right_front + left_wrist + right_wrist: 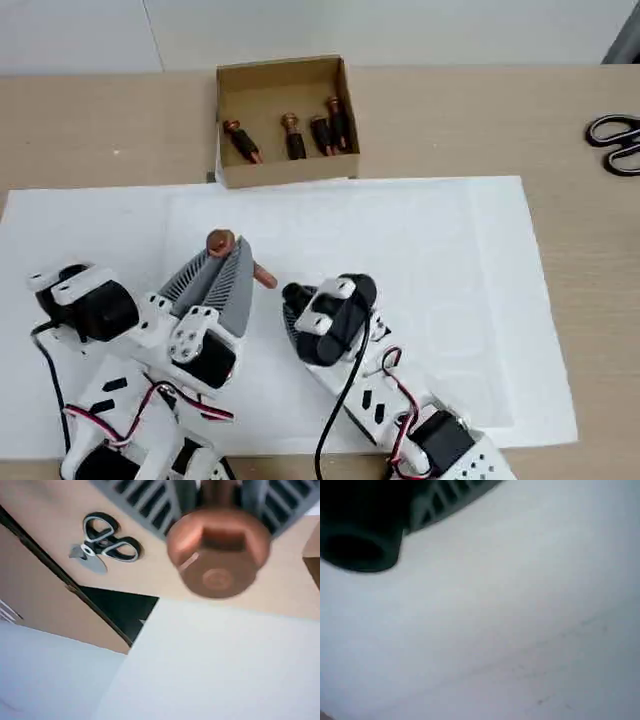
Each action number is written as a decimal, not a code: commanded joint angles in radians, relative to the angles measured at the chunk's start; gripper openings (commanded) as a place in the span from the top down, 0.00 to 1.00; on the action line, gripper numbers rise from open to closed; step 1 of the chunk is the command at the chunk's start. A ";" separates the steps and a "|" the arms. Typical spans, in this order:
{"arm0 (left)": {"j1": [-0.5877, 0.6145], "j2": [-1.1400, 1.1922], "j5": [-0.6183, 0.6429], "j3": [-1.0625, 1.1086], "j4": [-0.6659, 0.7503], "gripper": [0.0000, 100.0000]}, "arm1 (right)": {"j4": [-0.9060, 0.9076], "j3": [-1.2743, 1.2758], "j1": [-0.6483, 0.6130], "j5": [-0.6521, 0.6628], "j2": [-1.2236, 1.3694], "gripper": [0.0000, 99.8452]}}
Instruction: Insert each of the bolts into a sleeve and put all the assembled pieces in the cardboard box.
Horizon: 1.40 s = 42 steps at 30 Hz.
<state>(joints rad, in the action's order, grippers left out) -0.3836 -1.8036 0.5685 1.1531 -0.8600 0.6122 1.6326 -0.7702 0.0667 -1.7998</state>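
Observation:
My left gripper (230, 256) is shut on a copper bolt (221, 241), held above the white sheet with its head toward the cardboard box (281, 68) and its shaft sticking out to the right. In the left wrist view the bolt (218, 552) shows head-on between the grey fingers (135, 497). Just to the right, my right gripper (300, 300) is shut on a black sleeve (295, 294). The sleeve (359, 547) shows its open end in the right wrist view. A short gap separates the bolt's shaft from the sleeve. Several assembled pieces (295, 138) lie in the box.
A white paper sheet (430, 260) covers the front of the wooden table. Black scissors (615, 143) lie at the far right edge, and the scissors (107, 542) are seen again in the left wrist view. The box stands at the sheet's back edge.

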 commanded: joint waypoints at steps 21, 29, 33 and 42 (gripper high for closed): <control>-0.012 -0.005 0.005 0.127 0.035 0.99 | -0.024 -0.089 -0.030 0.048 -0.015 1.00; -0.012 -0.008 0.005 0.176 0.037 0.99 | -0.025 -0.124 -0.079 0.048 -0.015 1.00; -0.012 -0.008 0.003 0.179 0.063 0.99 | -0.019 -0.133 -0.087 0.049 -0.015 1.00; -0.046 -0.008 0.002 0.177 0.018 0.99 | -0.025 -0.166 -0.087 0.098 -0.016 1.00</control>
<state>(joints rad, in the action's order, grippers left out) -0.3974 -1.8067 0.5700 1.3372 -0.8155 0.6122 1.5436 -0.8470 0.1158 -1.7998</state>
